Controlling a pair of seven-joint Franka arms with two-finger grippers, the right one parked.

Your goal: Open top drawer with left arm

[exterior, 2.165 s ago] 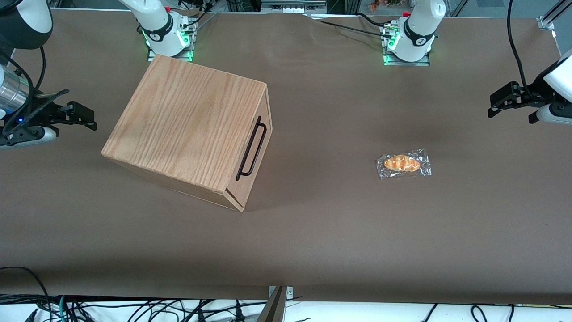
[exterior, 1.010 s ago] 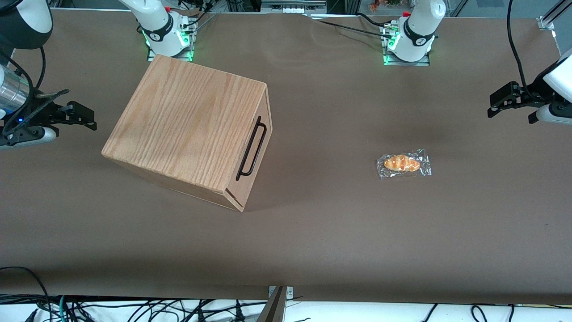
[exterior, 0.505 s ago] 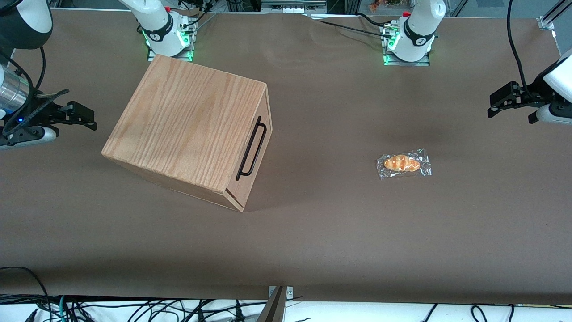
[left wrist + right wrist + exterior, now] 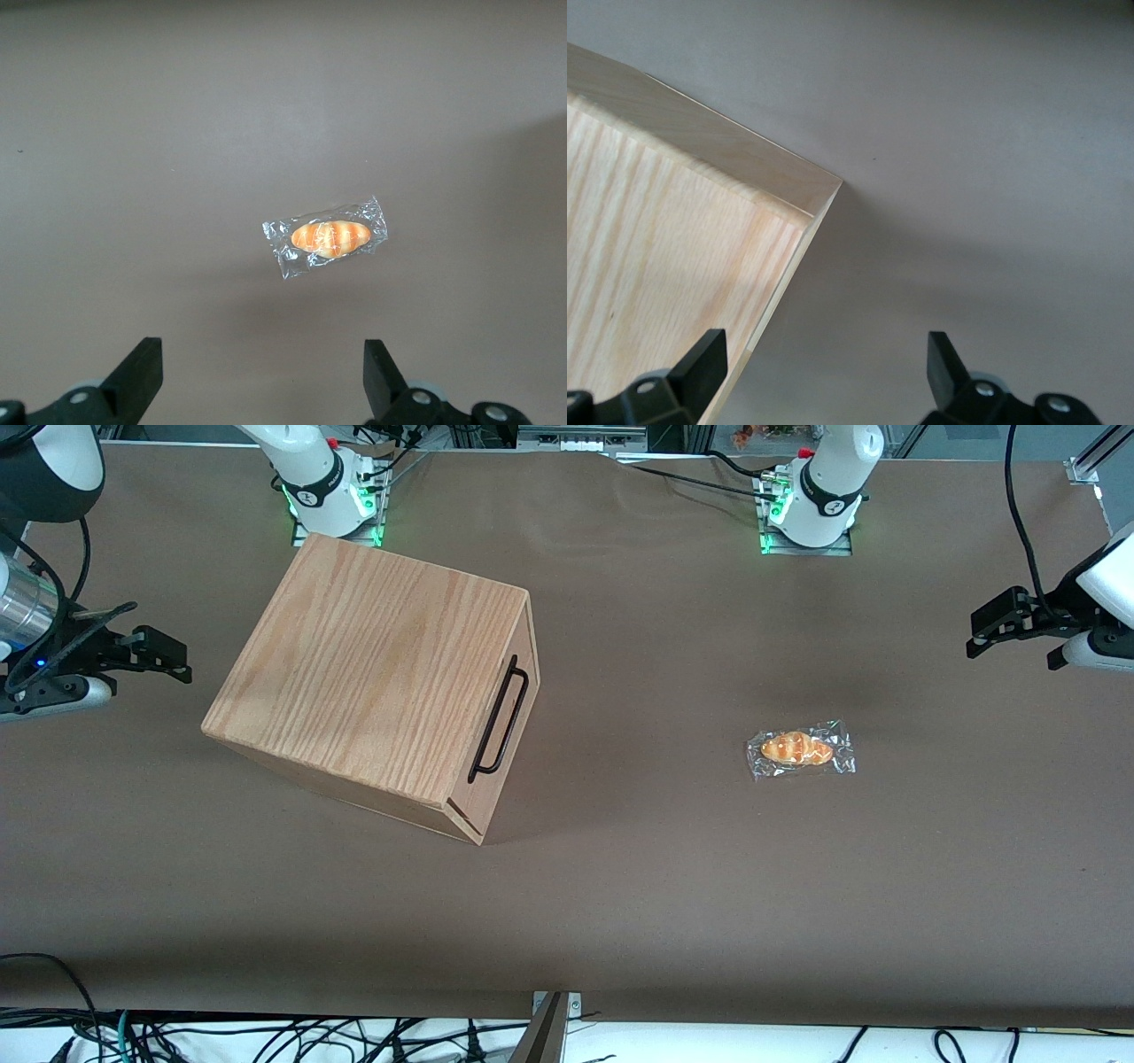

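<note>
Gripper [image 4: 979, 638] spread, empty, hovering at working arm's end of table, above bread packet [image 4: 326, 237] (not task item). Drawer [image 4: 507, 731] shut, handle [image 4: 499, 720] facing working arm, well apart. Approach not yet begun; wide jaws suit bar grab.

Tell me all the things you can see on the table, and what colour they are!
Wooden box: one, oak-coloured, toward the parked arm's end of the brown table.
Top drawer: one, pale wood with a black bar handle, shut, uppermost in the box.
Wrapped bread roll: one, orange in clear plastic, lying toward the working arm's end.
Left arm: one, white; its black gripper hovers above the roll, fingers open.
</note>
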